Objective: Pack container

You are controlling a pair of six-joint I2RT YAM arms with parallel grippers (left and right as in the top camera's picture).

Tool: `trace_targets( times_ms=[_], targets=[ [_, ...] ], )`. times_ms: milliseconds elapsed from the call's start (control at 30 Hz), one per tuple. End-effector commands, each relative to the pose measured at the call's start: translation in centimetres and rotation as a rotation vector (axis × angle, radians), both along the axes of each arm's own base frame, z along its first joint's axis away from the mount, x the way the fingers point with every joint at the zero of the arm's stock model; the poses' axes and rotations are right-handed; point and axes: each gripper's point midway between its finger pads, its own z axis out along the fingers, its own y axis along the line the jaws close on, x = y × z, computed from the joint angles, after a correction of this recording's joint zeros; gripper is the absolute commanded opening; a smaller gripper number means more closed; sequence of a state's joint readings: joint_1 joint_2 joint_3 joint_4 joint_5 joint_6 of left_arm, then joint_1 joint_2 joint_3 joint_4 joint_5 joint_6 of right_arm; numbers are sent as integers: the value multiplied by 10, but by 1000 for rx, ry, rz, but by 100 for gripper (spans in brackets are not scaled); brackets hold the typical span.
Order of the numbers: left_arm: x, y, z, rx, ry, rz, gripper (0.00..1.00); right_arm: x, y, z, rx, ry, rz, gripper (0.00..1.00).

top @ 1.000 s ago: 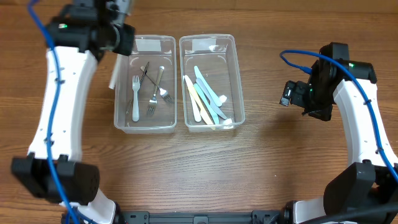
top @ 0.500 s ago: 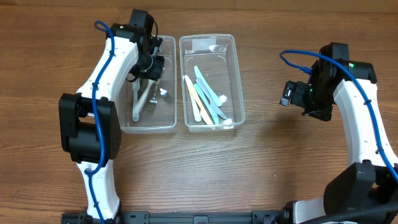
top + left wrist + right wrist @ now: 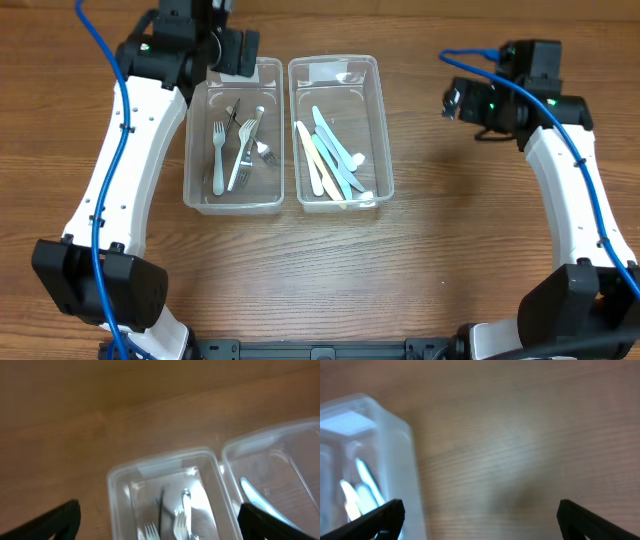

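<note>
L fingers [image 3: 57, 521] wide apart, empty, above fork tub [image 3: 232, 206]. R fingers [image 3: 580, 515] wide apart, empty, near 2nd tub [image 3: 385, 140].

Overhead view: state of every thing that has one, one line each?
left container: no lid on, holds forks
right container: no lid on, holds pastel utensils
forks: lying loose and overlapping in the left container
pastel utensils: lying flat and overlapping in the right container
left claw: open, empty, above the far end of the left container
right claw: open, empty, over bare table right of the containers
</note>
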State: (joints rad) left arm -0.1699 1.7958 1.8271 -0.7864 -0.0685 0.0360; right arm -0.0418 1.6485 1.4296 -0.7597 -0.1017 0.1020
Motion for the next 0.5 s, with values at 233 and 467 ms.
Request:
trace_targets(
  times_ms=[233,467],
  targets=[
    [5,58,45,109,-144,143,100,25,2,64,-100,-255,78,100],
    [-44,65,70,79,-219,169,100,-32,0,126,-98,-413,34,100]
  ],
)
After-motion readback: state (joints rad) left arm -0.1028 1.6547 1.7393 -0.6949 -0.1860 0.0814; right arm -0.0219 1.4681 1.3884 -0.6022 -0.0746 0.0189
